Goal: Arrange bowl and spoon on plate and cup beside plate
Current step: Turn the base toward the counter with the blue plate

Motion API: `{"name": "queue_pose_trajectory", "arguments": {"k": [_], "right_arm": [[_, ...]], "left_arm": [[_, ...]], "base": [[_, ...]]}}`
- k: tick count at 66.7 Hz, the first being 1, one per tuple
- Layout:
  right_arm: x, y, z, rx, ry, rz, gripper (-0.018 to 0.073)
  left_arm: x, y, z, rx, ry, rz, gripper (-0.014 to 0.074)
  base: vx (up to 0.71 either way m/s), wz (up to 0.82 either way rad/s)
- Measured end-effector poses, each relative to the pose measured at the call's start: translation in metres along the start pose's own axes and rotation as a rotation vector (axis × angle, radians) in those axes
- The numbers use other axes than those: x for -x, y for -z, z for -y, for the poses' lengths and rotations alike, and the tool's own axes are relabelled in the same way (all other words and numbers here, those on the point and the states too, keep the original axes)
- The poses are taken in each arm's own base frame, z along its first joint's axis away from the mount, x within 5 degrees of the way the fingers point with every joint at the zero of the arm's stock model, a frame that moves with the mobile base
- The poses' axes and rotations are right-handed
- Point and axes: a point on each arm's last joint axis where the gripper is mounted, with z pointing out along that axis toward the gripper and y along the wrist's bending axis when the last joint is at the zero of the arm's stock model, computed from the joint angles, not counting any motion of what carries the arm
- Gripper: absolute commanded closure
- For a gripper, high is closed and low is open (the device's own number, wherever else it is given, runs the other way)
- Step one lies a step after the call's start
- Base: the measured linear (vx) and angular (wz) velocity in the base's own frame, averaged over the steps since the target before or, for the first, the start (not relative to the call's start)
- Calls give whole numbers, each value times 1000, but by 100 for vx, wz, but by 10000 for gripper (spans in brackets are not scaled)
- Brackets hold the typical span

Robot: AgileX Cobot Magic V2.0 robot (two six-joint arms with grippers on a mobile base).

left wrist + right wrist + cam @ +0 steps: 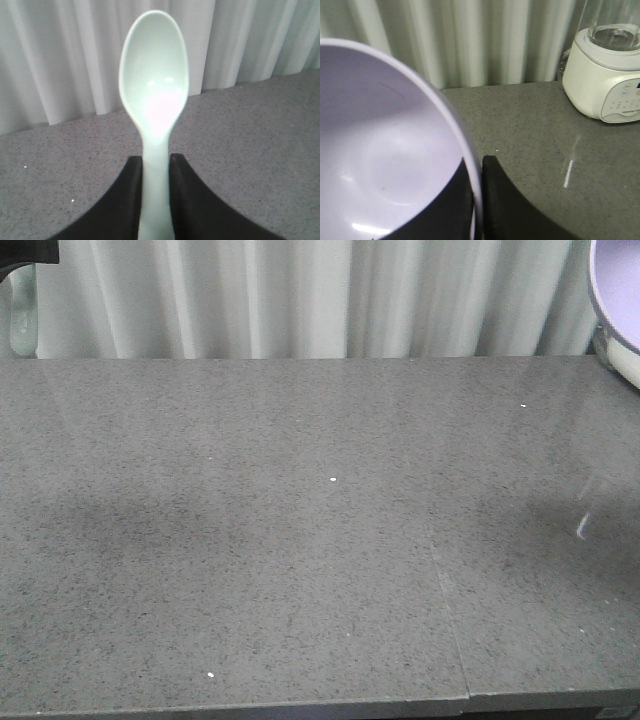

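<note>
A pale mint-green spoon (154, 75) stands straight out from my left gripper (155, 162), bowl side toward the camera, above the grey counter. The jaws are shut on its handle. In the right wrist view my right gripper (478, 165) is shut on the rim of the lavender bowl (385, 150): one finger is inside, the other outside, and the bowl is tilted with its hollow toward the camera. An edge of the bowl (618, 285) shows at the front view's top right, held above the counter. The plate and the cup are out of view.
The grey speckled counter (320, 540) fills the front view, with a white pleated curtain (320, 295) behind it. A white blender base with a clear jar (607, 75) stands at the counter's back right. A seam (450, 620) runs through the counter near the front right.
</note>
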Motion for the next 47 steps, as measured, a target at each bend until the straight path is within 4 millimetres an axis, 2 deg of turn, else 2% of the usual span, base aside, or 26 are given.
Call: {"name": "queue_pose_trajectory", "arguments": {"k": [21,47], "right_arm": [[0,0,0,1,-1,0,570],[0,0,0,1,-1,0,570]], "left_arm": [[0,0,0,0,0,0,603],[0,0,0,0,0,0,603]], "base": [[-5,-26],[-7,-46]]}}
